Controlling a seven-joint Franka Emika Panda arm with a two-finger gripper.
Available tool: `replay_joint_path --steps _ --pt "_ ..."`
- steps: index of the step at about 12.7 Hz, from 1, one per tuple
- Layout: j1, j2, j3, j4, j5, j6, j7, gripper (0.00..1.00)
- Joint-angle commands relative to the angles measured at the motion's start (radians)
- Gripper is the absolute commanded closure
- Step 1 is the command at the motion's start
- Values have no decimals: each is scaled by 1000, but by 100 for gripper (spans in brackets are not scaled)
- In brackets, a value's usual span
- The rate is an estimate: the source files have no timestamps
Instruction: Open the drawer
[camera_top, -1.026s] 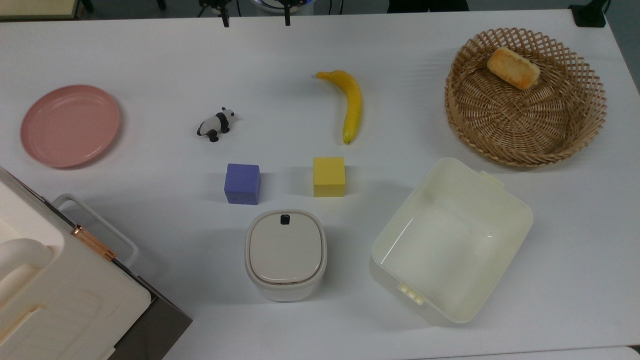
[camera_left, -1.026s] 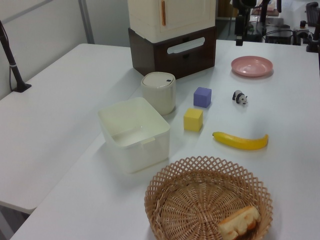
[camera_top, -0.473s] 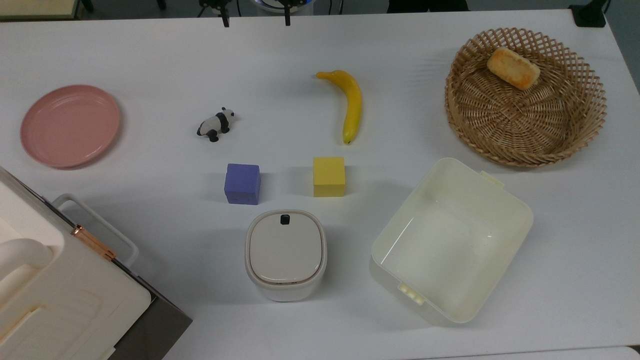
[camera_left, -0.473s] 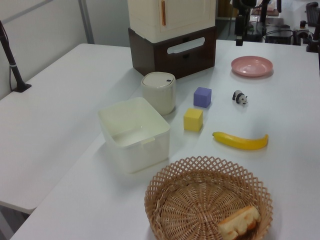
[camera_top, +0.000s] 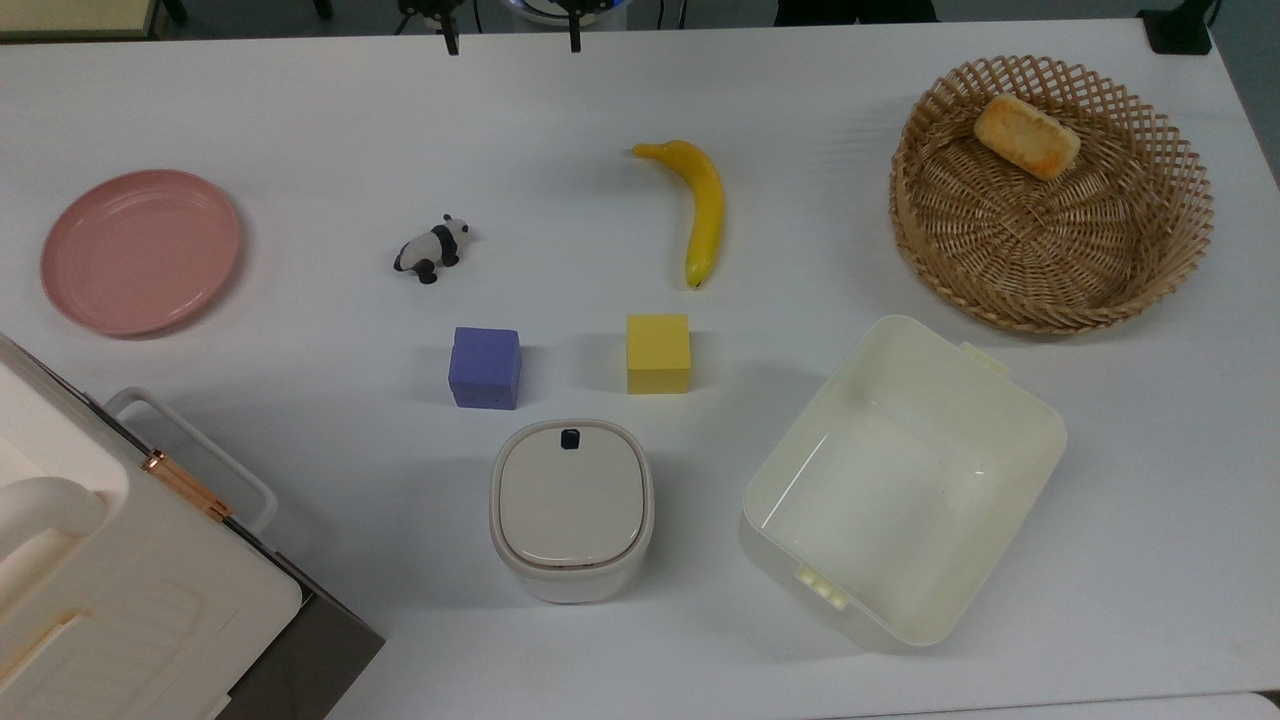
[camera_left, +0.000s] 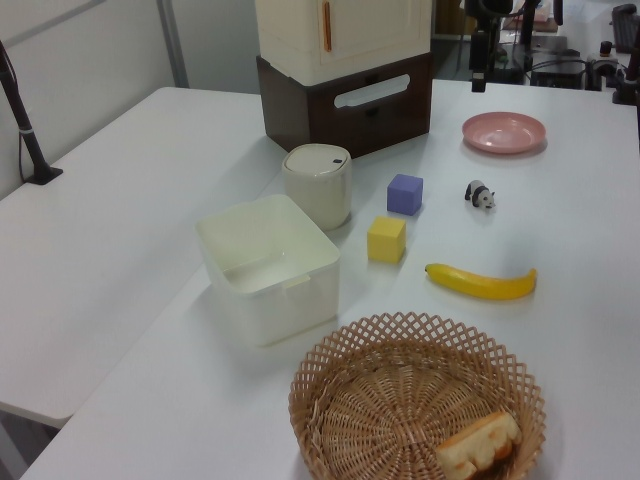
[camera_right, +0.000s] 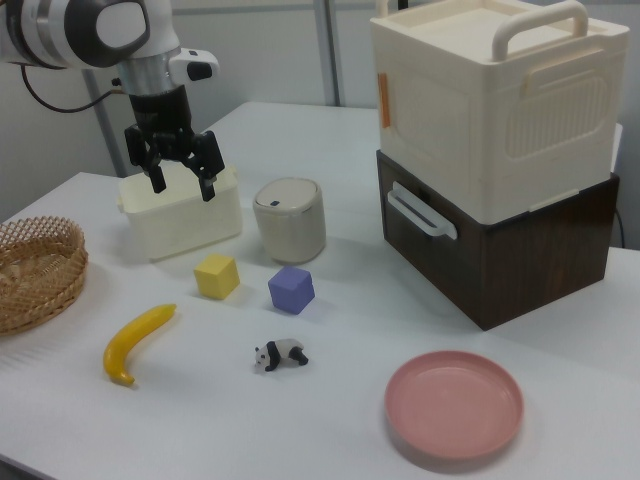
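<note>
The drawer (camera_right: 505, 262) is the dark brown lower part of a cabinet with a cream top box (camera_right: 495, 105), and it sits pushed in flush. Its white loop handle (camera_right: 420, 215) juts from the front panel. In the left view the drawer (camera_left: 350, 118) stands at the table's far end with its handle (camera_left: 372, 92) facing the table. The top view shows the drawer (camera_top: 330, 640) at the bottom left corner, handle (camera_top: 190, 440) toward the table's middle. My gripper (camera_right: 183, 182) hangs open and empty above the table at the right view's left, far from the handle. Its fingertips show at the top edge of the top view (camera_top: 511, 45).
On the table lie a cream tub (camera_top: 900, 480), a lidded white container (camera_top: 571, 508), a purple cube (camera_top: 485, 367), a yellow cube (camera_top: 658, 352), a banana (camera_top: 700, 210) and a toy panda (camera_top: 432, 248). A pink plate (camera_top: 140, 250) and a wicker basket (camera_top: 1050, 260) sit at the sides.
</note>
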Motion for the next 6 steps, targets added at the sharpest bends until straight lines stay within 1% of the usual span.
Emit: replay_joint_path --steps 1,4,6 --pt "9 -1 -1 2 -4 -16 11 0" --pt "11 1 -1 2 -4 -16 -3 0" --pt "11 2 -1 1 -4 -16 -75 0"
